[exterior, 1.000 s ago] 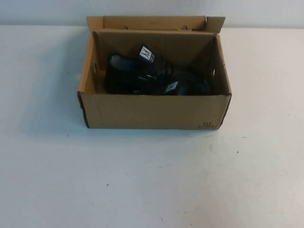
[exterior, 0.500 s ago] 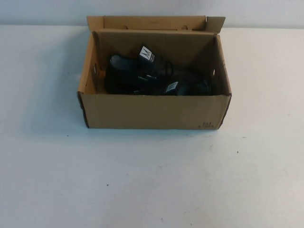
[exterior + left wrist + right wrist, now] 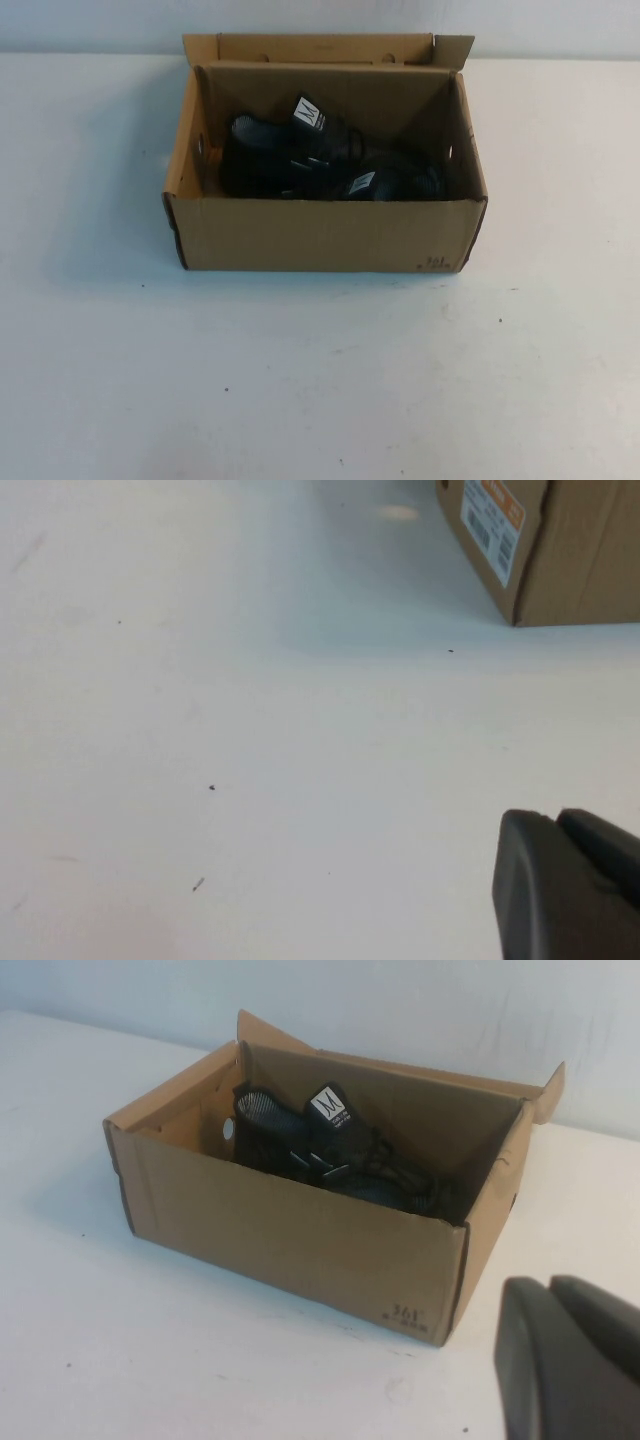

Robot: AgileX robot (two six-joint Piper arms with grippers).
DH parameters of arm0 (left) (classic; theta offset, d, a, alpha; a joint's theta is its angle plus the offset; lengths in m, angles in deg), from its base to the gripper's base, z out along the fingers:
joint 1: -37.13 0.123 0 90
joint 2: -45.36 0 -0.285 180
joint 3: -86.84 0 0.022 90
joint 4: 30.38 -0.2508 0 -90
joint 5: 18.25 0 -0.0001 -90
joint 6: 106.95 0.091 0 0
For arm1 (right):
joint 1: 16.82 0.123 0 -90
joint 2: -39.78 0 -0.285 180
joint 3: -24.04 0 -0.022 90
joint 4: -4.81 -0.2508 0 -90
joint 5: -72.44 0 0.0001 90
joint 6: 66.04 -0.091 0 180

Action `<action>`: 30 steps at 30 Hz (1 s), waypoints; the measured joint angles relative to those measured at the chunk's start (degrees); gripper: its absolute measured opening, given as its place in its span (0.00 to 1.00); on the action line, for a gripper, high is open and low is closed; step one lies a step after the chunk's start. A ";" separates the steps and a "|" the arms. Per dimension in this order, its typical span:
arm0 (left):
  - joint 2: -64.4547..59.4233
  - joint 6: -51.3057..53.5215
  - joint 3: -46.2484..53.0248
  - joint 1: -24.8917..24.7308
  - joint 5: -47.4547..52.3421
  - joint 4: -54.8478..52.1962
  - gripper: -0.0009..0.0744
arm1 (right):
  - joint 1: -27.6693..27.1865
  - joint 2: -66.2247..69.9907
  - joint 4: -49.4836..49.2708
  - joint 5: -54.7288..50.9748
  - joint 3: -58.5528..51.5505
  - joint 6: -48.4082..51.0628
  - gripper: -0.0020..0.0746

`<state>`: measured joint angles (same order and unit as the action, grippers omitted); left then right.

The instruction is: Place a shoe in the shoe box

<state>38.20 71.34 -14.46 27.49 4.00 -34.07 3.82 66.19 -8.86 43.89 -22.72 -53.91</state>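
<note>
Left tool (image 3: 570, 880), right tool (image 3: 570, 1355) closed, cropped; shoe (image 3: 300, 150) half-hidden in shoe box (image 3: 320, 235).

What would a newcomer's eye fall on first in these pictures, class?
First, the open brown shoe box standing mid-table toward the far edge, lid flap folded back, with black shoes lying inside it, white tongue labels showing. Around it the white table stretches bare. Both arms are pulled back out of the high view: the left gripper and the right gripper show shut at the edge of their wrist views, holding nothing.

Perhaps "M" on tongue label (image 3: 329, 1105)
</note>
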 joint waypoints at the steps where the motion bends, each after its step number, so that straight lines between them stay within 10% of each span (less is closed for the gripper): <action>1: 0.00 -0.13 0.00 0.00 0.00 0.10 0.01 | 0.00 0.00 0.00 0.00 -0.05 0.00 0.01; 20: 0.00 -0.63 0.00 0.00 0.00 0.10 0.01 | 0.00 0.00 -0.10 0.00 -0.14 0.00 0.01; 30: 0.00 -0.63 0.00 0.00 0.00 0.10 0.01 | -10.83 -7.75 0.07 -0.11 -0.31 4.06 0.01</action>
<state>38.20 70.71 -14.46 27.49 4.00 -33.97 -7.02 58.44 -8.79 43.78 -23.03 -49.85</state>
